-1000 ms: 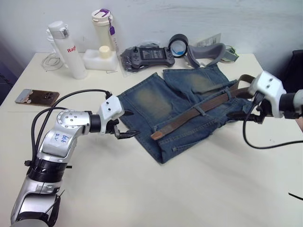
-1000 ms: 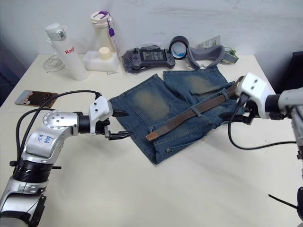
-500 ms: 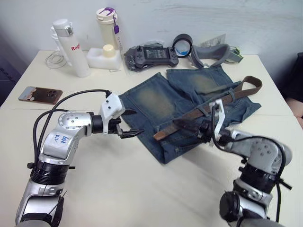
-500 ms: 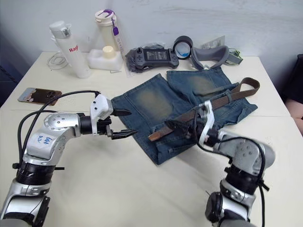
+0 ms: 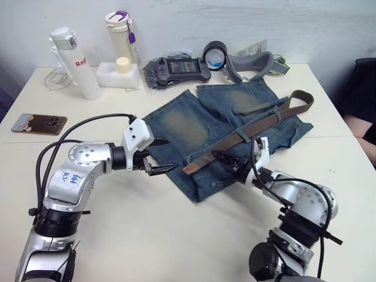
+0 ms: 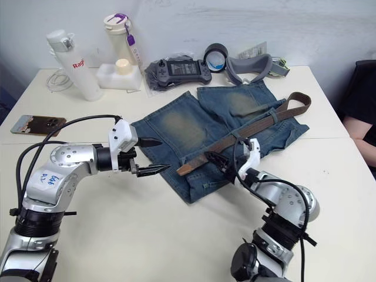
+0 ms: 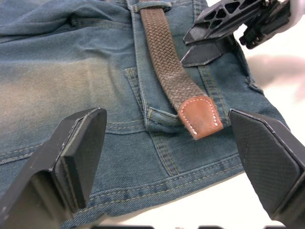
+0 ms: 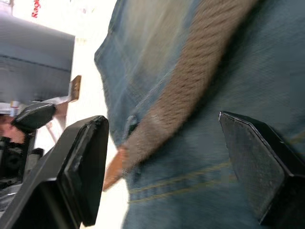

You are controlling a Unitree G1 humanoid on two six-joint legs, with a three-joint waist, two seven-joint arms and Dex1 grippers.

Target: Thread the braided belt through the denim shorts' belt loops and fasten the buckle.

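The denim shorts lie flat mid-table, waistband toward me. Along the waistband runs the braided belt, under belt loops and ending in a tan tip by another loop. Its far end curls at the shorts' right; I cannot make out the buckle there. My left gripper stands open at the shorts' left edge, facing the tip with nothing between its fingers. My right gripper hovers open over the belt just right of the tip, empty.
Along the table's back stand two white bottles, a white container, a game controller, a tape roll and a grey padded band. A phone lies at the left. A person sits at the right edge.
My right arm swung from the belt's far right end across to the tan tip end. The left gripper stayed open at the shorts' edge. The camera shifted a little.
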